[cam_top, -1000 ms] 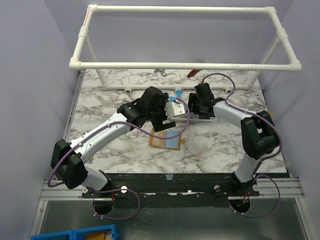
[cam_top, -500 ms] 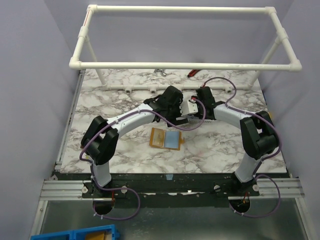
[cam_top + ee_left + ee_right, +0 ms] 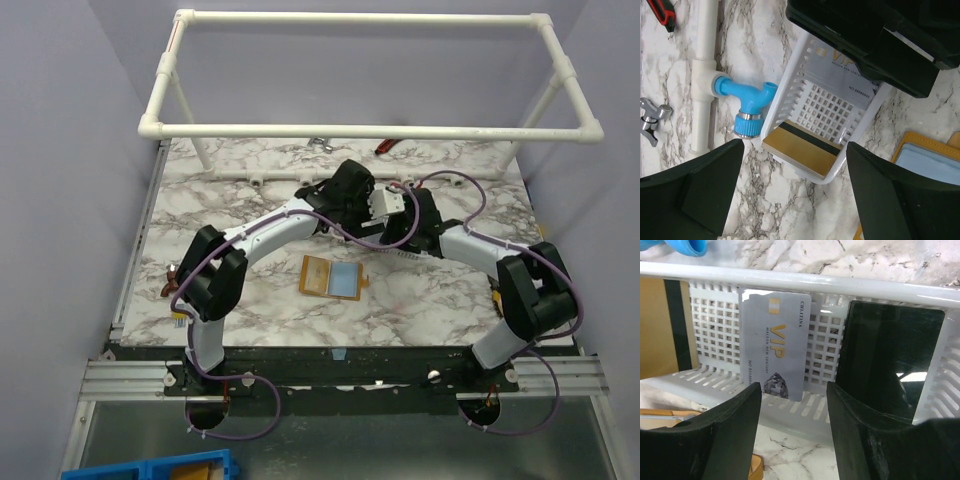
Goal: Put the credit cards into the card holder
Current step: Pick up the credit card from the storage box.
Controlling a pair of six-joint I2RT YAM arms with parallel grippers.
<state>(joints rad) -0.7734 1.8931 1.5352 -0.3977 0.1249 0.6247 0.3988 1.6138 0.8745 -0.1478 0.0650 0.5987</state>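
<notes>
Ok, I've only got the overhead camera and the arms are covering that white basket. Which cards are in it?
Observer: Three lie in the basket: a gold card with a black stripe, a silvery VIP card and a black card.
Operator: Is either gripper holding one?
Observer: No. The right gripper is open with the silvery VIP card showing untouched between its fingers, and the left gripper is open over the gold card's end of the basket.
</notes>
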